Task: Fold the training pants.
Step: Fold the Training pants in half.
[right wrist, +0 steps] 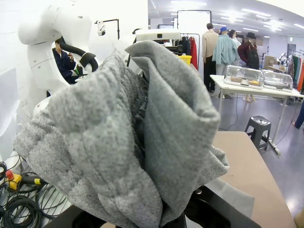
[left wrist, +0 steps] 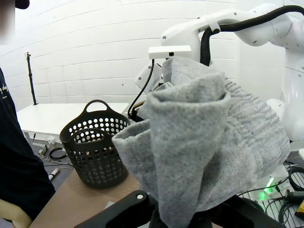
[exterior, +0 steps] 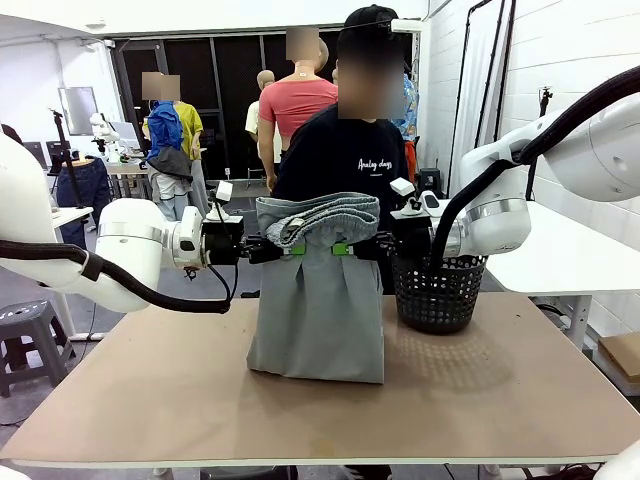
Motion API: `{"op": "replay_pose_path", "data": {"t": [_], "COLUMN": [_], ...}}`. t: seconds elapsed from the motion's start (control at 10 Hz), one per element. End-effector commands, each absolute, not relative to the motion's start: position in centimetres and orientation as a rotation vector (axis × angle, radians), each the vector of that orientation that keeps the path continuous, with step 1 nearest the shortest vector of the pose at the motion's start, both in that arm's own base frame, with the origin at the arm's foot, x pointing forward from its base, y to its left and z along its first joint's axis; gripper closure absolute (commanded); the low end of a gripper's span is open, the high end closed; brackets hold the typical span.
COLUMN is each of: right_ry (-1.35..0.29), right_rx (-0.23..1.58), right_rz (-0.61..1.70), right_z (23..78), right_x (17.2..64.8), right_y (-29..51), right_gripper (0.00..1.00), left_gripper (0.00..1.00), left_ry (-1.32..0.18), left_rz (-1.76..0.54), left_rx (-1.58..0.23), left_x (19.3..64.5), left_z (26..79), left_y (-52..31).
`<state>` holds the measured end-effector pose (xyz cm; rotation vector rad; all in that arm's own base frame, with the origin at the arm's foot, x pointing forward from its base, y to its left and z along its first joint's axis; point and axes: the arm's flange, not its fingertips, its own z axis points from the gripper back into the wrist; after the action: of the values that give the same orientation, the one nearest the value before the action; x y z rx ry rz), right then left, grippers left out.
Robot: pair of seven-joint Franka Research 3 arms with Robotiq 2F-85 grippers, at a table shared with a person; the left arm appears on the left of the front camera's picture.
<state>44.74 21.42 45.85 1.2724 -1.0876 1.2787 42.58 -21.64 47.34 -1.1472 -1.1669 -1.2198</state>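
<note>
A white painted brick wall [exterior: 560, 60] was seen along the right side of the room, with a white side table [exterior: 560, 255] set against it and a black clothes rail [exterior: 480, 60] standing close by. A grey floor [right wrist: 242, 118] was lit by bright ceiling lights [right wrist: 247, 23], and a small grey stool [exterior: 25, 330] was placed at the left. A dark partition [exterior: 220, 80] was seen at the back, and a white table [right wrist: 251, 88] carrying clear covered boxes stood farther off.
</note>
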Motion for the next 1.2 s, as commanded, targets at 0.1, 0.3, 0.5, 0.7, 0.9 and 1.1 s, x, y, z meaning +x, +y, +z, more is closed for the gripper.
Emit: {"op": "replay_pose_path", "data": {"t": [0.1, 0.3, 0.5, 0.7, 0.9, 1.1], "right_ry": [-1.091, -1.091, -1.091, -1.091, -1.091, -1.091], "right_rx": [1.286, 1.286, 1.286, 1.286, 1.286, 1.286], "right_rz": [1.281, 1.281, 1.281, 1.281, 1.281, 1.281], "right_z": [46.04, 46.04, 46.04, 46.04, 46.04, 46.04], "right_x": [44.54, 44.54, 44.54, 44.54, 44.54, 44.54], "right_y": [21.47, 21.47, 21.47, 21.47, 21.47, 21.47], "right_gripper": [1.0, 1.0, 1.0, 1.0, 1.0, 1.0], "left_gripper": [1.0, 1.0, 1.0, 1.0, 1.0, 1.0], "left_ry": [-1.169, -1.169, -1.169, -1.169, -1.169, -1.169], "left_rz": [-1.218, -1.218, -1.218, -1.218, -1.218, -1.218], "left_rx": [-1.145, -1.145, -1.145, -1.145, -1.145, -1.145], "left_x": [42.58, 42.58, 42.58, 42.58, 42.58, 42.58], "left_z": [47.62, 47.62, 47.62, 47.62, 47.62, 47.62], "left_y": [-21.68, -21.68, -21.68, -21.68, -21.68, -21.68]}}
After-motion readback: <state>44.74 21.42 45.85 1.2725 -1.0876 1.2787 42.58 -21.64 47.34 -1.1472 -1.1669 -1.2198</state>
